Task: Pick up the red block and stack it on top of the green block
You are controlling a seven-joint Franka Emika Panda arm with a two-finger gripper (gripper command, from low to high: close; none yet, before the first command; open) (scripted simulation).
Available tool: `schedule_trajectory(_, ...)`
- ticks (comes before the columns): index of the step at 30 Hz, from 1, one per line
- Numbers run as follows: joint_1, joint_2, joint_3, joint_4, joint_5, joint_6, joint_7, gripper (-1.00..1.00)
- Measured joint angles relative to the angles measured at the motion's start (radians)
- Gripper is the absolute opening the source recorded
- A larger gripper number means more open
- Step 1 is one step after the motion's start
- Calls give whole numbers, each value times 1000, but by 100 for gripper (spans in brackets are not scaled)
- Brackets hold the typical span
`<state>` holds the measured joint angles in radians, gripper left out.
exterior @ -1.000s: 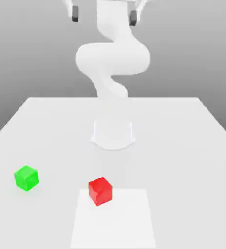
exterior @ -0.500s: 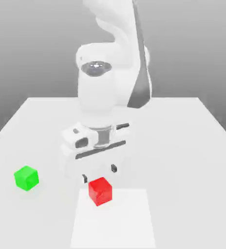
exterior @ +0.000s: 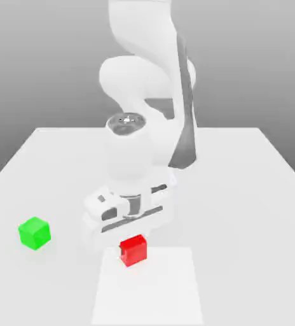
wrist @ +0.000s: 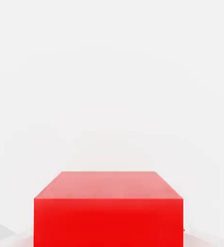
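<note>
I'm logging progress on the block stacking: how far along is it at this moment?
Done: the gripper has reached the red block and shut on it. In hand: the grasp itself, with the block low at the table, at a paler patch's edge. Left: lifting it, carrying it toward the exterior view's left, and setting it on the green block.

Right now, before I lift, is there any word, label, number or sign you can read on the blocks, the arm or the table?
None: no text, label, brand, number or sign can be read anywhere.
red block: plain glossy faces, no marking, also bare in the hand view.
green block: plain, no marking.
arm: white and grey, no lettering.
table: plain white, with a paler unmarked square.
</note>
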<state>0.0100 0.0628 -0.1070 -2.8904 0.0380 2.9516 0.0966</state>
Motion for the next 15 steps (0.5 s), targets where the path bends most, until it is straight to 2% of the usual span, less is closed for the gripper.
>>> schedule_trajectory(5, -60, -149, -23, -10, -71, -136, 69, -100)
schedule_trajectory(15, -399, -201, -273, 85, -150, -278, 297, -100)
